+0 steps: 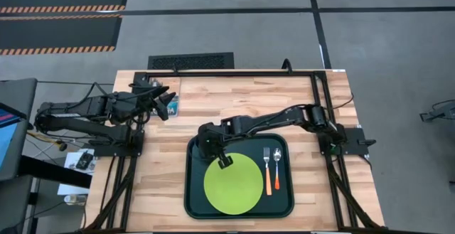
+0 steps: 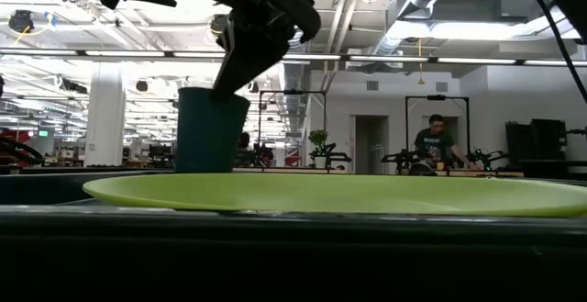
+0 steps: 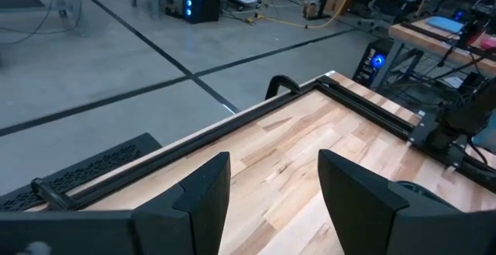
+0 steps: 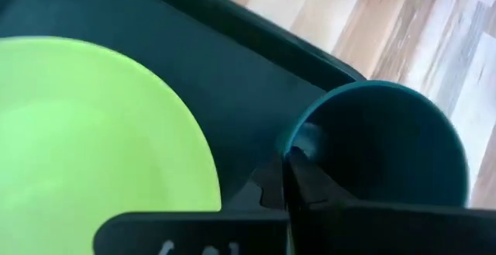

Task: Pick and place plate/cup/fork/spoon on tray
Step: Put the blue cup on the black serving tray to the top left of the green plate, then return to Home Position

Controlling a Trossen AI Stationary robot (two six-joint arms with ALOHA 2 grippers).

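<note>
The right end effector [image 1: 213, 146] pinches the cup [image 2: 210, 129] by its rim over the tray [image 1: 192, 191] beside the plate [image 1: 233, 185]; it should lower squarely before releasing.

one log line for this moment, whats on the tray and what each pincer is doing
on tray: plate, fork, spoon | right pincer: shut on cup rim over tray | left pincer: open, idle

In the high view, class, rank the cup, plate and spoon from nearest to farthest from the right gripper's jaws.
1. Cup: held by the right gripper at the tray's far-left corner.
2. Plate: just beside it, tray centre.
3. Spoon: farthest, tray's right side.
</note>
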